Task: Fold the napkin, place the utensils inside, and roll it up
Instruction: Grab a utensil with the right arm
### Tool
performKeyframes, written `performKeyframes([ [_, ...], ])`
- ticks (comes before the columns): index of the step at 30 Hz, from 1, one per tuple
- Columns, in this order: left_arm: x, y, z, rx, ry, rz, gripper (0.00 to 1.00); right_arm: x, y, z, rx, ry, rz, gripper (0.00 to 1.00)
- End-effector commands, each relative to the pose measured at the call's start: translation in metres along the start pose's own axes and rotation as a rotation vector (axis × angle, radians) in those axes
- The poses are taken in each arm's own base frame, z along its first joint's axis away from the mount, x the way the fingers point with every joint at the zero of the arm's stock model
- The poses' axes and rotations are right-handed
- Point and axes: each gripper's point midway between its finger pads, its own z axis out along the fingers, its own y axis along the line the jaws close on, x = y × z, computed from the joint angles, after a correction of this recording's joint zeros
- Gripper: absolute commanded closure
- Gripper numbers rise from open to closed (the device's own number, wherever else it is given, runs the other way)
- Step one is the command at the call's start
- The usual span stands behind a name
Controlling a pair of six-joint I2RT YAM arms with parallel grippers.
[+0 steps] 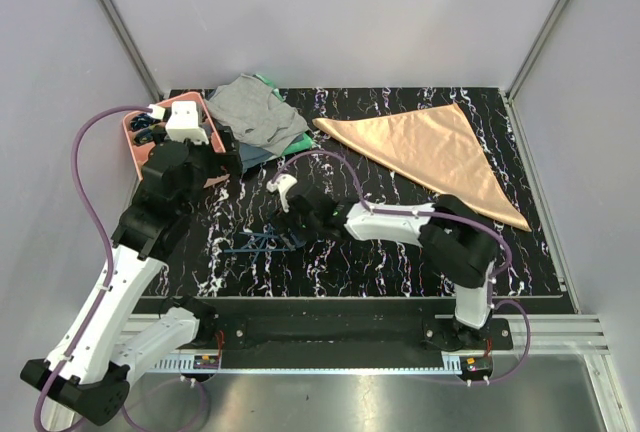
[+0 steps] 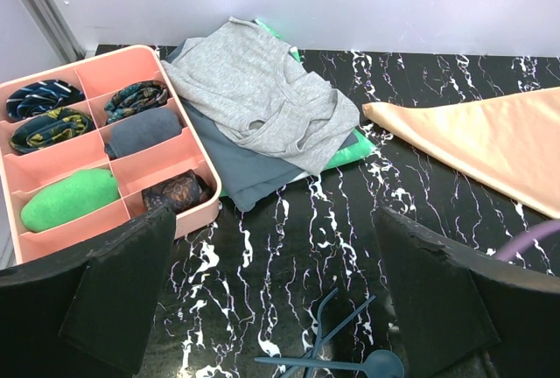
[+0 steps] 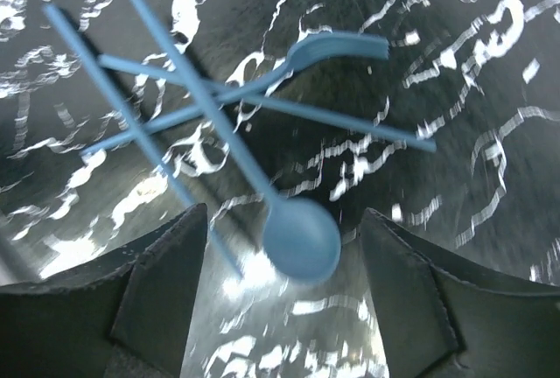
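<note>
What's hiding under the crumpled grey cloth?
A darker grey cloth sticks out below the light grey cloth, and green cloth peeks out at its edges. Whatever else lies beneath is covered.

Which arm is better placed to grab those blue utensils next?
The right: its open end effector hangs over the utensils, straddling the spoon. The left end effector is by the pink tray.

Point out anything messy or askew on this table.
The utensils lie crossed in a tangle on the bare table, apart from the napkin, which is folded into a triangle at the far right. The grey cloth sits crumpled on other cloths. Nothing looks spilled or broken.
</note>
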Motion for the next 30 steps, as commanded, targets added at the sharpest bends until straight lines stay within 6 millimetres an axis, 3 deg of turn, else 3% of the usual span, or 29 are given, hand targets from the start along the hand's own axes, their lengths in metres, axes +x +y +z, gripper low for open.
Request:
performKeyframes([
  [1,-0.015,0.006,0.000,-0.025,-0.062,-0.010,0.01,-0.020,0.000,0.022,0.027,-0.041,-0.114,0.24],
  [4,-0.016,0.006,0.000,-0.023,-0.066,-0.012,0.01,-0.024,0.004,0.031,0.027,-0.039,-0.140,0.26],
  [12,-0.014,0.002,0.002,0.003,-0.055,-0.018,0.01,-0.010,0.015,0.043,-0.043,0.003,-0.205,0.33],
  [22,-0.015,0.004,0.002,-0.002,-0.057,-0.022,0.01,0.008,0.022,0.052,-0.090,0.057,-0.214,0.59],
  [23,-0.014,0.004,0.002,-0.002,-0.055,-0.023,0.01,0.008,0.022,0.051,-0.092,0.057,-0.217,0.68],
  [27,-0.014,0.005,0.002,-0.003,-0.055,-0.024,0.01,0.013,0.023,0.037,-0.102,0.061,-0.216,0.82],
  [30,-0.013,0.004,0.003,-0.001,-0.051,-0.024,0.01,0.005,0.017,0.008,-0.063,0.033,-0.215,0.93],
])
